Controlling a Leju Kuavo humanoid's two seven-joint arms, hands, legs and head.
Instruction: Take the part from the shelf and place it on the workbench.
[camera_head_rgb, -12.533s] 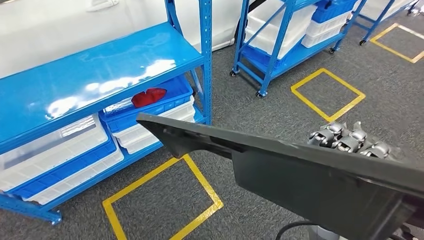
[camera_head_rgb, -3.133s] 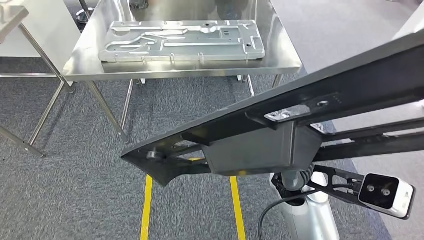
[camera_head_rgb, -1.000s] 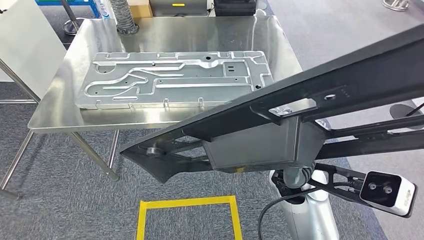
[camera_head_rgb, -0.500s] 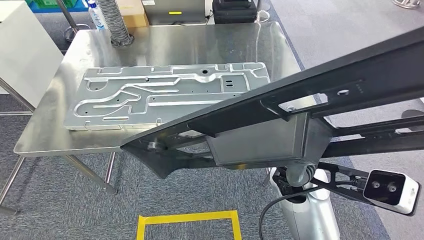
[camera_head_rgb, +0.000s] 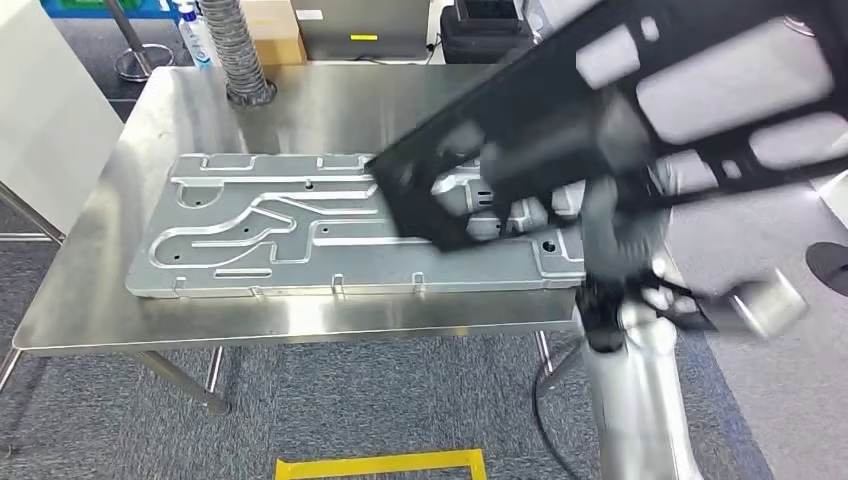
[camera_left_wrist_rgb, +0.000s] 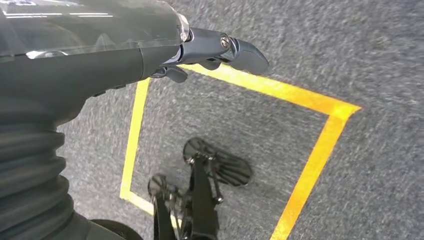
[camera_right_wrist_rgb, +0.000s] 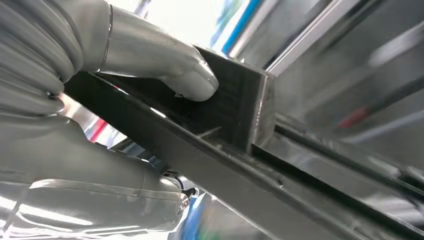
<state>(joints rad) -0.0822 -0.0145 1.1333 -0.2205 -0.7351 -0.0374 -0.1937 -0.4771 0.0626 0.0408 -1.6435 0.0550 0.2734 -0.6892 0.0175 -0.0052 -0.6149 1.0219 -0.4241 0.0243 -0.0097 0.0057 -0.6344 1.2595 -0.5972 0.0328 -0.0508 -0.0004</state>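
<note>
One hand, the right (camera_right_wrist_rgb: 100, 100), grips the black part (camera_head_rgb: 600, 120), thumb pressed on its boxed section, holding it tilted in the air above the bench (camera_head_rgb: 120, 310) and the grey plate (camera_head_rgb: 300, 230) lying on it. Left hand (camera_left_wrist_rgb: 210, 50) hangs over the floor, fingers curled, holding nothing. Held from one side, the long part could swing, strike the plate, or slip loose.

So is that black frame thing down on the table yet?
Not yet. The black frame is tilted in the air above the steel table, and the right hand grips it.
</note>
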